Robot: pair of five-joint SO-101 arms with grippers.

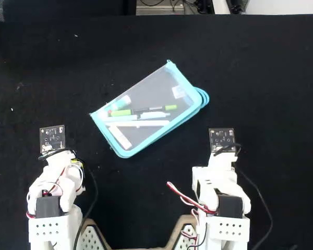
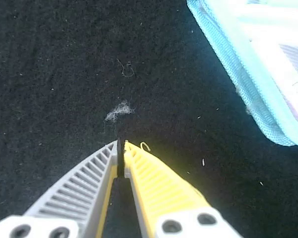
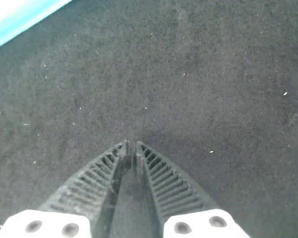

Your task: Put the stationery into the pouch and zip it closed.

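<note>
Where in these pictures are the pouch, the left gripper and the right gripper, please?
pouch (image 1: pixel 154 88), high view, clear front panel.
left gripper (image 2: pixel 120 148), left wrist view, between its fingertips.
right gripper (image 3: pixel 131 147), right wrist view, between its fingertips.

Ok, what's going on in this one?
Neither arm is handling anything. The left gripper and the right gripper are both shut and empty, low over the black table on the near side of the pouch. The teal pouch lies flat between them at an angle. The stationery, pens and markers, shows through its clear panel, so it appears to be already inside. I cannot tell from these views whether the zip is fully closed.
</note>
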